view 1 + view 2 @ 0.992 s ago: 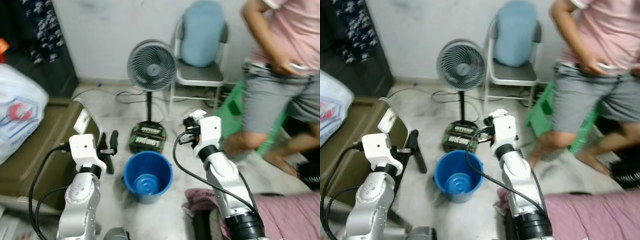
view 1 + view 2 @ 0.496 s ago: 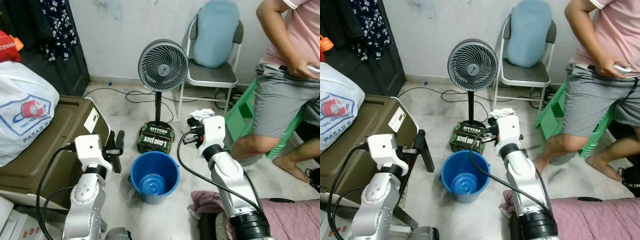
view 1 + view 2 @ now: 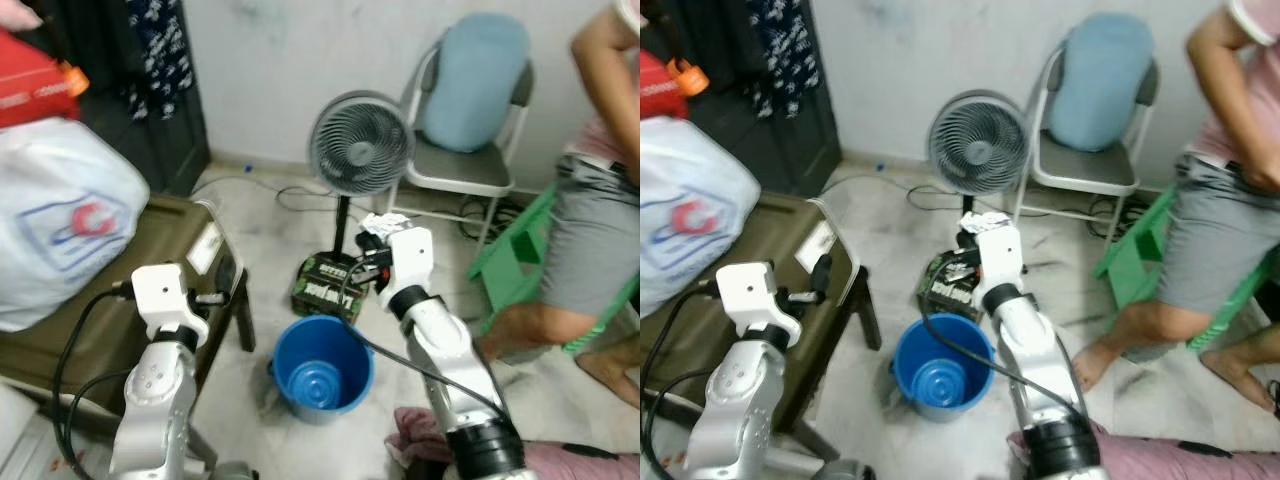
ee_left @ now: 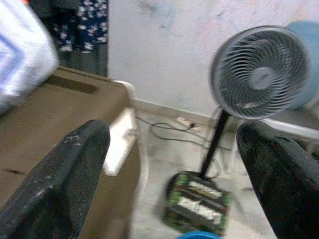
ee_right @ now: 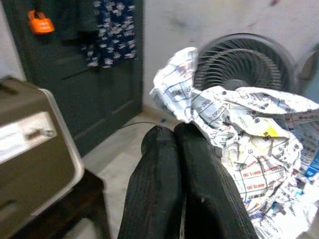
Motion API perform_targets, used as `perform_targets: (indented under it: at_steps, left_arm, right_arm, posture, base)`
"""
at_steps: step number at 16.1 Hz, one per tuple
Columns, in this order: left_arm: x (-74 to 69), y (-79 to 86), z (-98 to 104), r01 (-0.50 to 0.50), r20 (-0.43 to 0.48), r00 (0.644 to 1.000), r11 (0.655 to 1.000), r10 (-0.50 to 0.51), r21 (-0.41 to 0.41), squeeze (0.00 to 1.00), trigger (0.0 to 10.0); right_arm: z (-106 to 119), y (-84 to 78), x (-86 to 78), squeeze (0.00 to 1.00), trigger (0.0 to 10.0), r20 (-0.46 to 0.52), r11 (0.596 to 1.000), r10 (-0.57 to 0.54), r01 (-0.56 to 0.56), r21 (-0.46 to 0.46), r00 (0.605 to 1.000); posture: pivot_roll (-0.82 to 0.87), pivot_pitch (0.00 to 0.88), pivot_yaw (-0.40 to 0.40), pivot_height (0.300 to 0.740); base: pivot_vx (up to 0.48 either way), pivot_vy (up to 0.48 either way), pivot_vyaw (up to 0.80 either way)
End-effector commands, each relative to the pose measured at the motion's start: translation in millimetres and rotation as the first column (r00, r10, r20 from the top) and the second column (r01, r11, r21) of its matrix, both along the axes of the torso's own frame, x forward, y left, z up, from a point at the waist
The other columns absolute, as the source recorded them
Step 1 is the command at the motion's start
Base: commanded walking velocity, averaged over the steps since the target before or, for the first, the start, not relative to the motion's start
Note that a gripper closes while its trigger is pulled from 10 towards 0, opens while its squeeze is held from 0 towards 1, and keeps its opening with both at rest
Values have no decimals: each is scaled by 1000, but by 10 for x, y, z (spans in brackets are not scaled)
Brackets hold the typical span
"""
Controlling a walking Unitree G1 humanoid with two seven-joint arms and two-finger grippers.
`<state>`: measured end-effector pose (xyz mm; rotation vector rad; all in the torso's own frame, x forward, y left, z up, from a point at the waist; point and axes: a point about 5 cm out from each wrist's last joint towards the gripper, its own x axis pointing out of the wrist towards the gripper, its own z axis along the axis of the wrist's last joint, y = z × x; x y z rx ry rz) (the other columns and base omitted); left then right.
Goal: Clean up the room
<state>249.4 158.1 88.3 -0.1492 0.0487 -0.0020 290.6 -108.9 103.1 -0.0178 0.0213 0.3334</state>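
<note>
1. Your right gripper (image 5: 174, 144) is raised above and just beyond the far rim of the blue bucket (image 3: 322, 366); its two black fingers are pressed together and pinch a crumpled printed paper (image 5: 239, 149).
2. The paper bulges out past the fingertips — in the head views it shows as a white wad (image 3: 381, 222) at the top of the right wrist, in front of the pedestal fan (image 3: 360, 150).
3. Your left gripper (image 4: 164, 164) is held up over the near-left floor beside the brown case (image 3: 90, 290); its fingers are spread wide and hold nothing.
4. The bucket stands upright on the floor between your two arms, with a green-lettered box (image 3: 328, 286) just beyond it at the fan's foot.
5. A white plastic bag (image 3: 65, 230) rests on the brown case.
6. A person (image 3: 600, 210) stands at far right, beside a folding chair (image 3: 470, 130) carrying a blue cushion.
</note>
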Motion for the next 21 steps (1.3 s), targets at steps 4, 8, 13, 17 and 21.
perform_targets:
  at_steps: [4,8,13,17,21]
  left_arm:
    - [-4,-12,-8,7,-9,1000,1000,-7,3,0,10000]
    - [0,-7,-6,3,-7,1000,1000,-3,5,0,10000]
    - [-2,-42,17,39,14,999,999,-39,-13,0,10000]
    - [-3,-54,15,48,12,999,999,-47,-21,0,10000]
    - [2,-51,14,49,13,999,999,-49,-22,0,10000]
  right_arm:
    - [14,-55,17,0,10000,2,1000,-29,29,-6,1000]
    - [22,-47,19,0,10000,9,1000,-27,27,-12,1000]
    - [17,-64,27,0,10000,5,999,-37,37,-14,999]
    - [19,-85,32,0,10000,4,999,-47,47,-19,999]
    - [14,-76,33,0,10000,3,999,-43,43,-22,999]
  posture:
    - [8,17,-55,740]
    - [7,18,-53,740]
    - [4,17,-55,740]
    - [-1,20,-54,740]
    - [2,18,-55,740]
  base:
    - [0,0,0]
    - [0,0,0]
    - [51,0,0]
    - [279,0,0]
    - [308,0,0]
